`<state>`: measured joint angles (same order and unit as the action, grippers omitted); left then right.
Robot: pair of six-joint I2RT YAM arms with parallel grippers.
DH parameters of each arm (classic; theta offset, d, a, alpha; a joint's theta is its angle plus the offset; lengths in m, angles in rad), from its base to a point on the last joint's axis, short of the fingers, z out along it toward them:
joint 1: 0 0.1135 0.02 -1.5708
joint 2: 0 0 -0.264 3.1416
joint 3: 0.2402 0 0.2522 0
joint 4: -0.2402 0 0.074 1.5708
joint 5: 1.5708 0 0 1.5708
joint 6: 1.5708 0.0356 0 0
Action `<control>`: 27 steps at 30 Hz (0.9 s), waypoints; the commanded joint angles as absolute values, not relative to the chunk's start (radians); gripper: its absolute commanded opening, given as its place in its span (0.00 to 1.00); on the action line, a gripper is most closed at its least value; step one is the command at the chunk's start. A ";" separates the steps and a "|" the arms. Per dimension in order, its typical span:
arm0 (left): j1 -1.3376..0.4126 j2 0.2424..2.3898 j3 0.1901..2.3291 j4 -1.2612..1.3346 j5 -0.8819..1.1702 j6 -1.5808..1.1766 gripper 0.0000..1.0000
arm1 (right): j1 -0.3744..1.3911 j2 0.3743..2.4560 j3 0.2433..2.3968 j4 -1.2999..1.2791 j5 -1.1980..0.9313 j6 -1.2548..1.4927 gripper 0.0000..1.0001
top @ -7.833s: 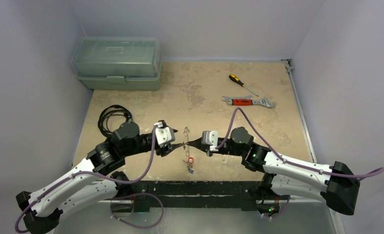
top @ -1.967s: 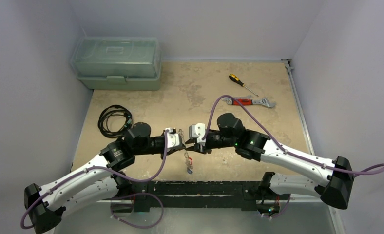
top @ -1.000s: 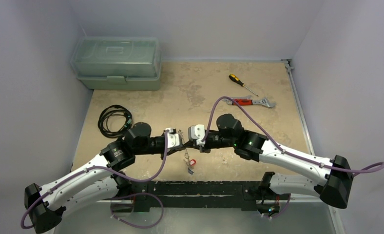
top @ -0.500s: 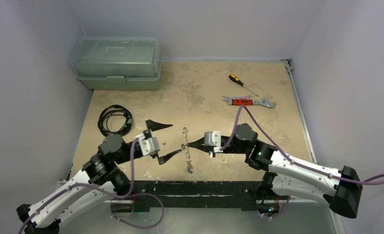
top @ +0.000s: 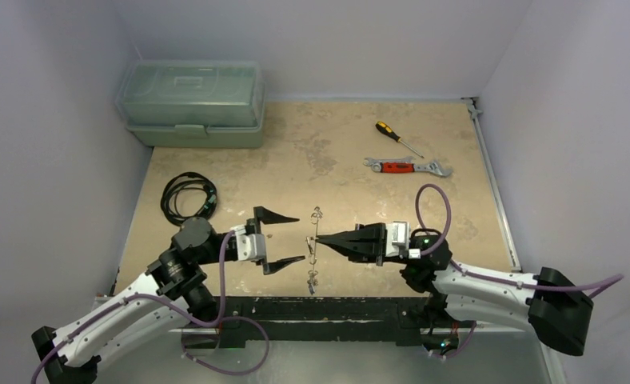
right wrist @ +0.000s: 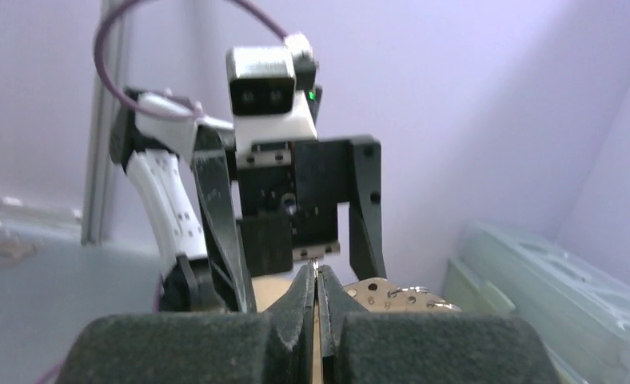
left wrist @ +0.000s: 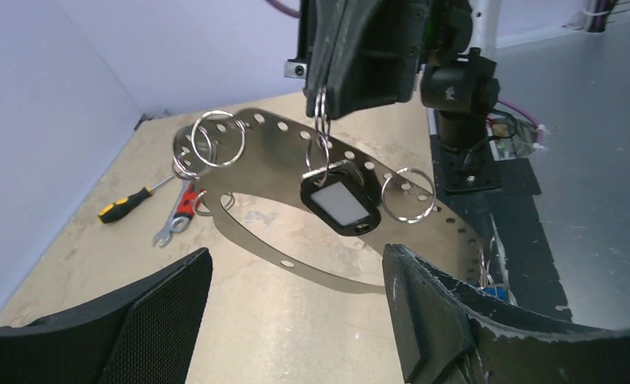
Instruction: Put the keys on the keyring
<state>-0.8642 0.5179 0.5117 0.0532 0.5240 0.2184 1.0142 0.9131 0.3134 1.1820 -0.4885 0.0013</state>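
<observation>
The keyring [top: 315,240], a thin silvery band with holes and small split rings, hangs on edge between the arms. In the left wrist view the keyring [left wrist: 280,256] curves across the frame. A black tag [left wrist: 340,204] dangles from a small ring on it. A blue tag [left wrist: 494,292] peeks out at its lower end, where the keys [top: 313,280] hang in a small cluster. My right gripper [top: 317,238] is shut on that small ring, the pinch [right wrist: 316,270] showing a sliver of wire. My left gripper [top: 289,237] stands open just left of the keyring, nothing between its fingers [left wrist: 440,320].
A green toolbox [top: 190,102] sits at the back left and a coiled black cable [top: 185,194] lies behind my left arm. A yellow-handled screwdriver [top: 398,138] and a red-handled wrench [top: 408,166] lie at the back right.
My left gripper let go and opened wide. My right arm rose, still pinching the ring with the keyring hanging from it.
</observation>
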 commanded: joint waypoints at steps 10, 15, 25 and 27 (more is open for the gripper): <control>-0.856 0.536 0.526 0.143 0.633 0.165 0.60 | 1.014 1.120 0.320 1.846 -0.375 0.276 0.00; -0.856 0.513 0.546 0.087 0.591 0.213 0.54 | 1.014 1.099 0.324 1.845 -0.391 0.273 0.00; -0.855 0.468 0.553 0.066 0.550 0.245 0.29 | 1.014 1.097 0.304 1.841 -0.400 0.267 0.00; -0.854 0.473 0.555 0.063 0.552 0.245 0.27 | 1.014 1.097 0.302 1.839 -0.403 0.267 0.00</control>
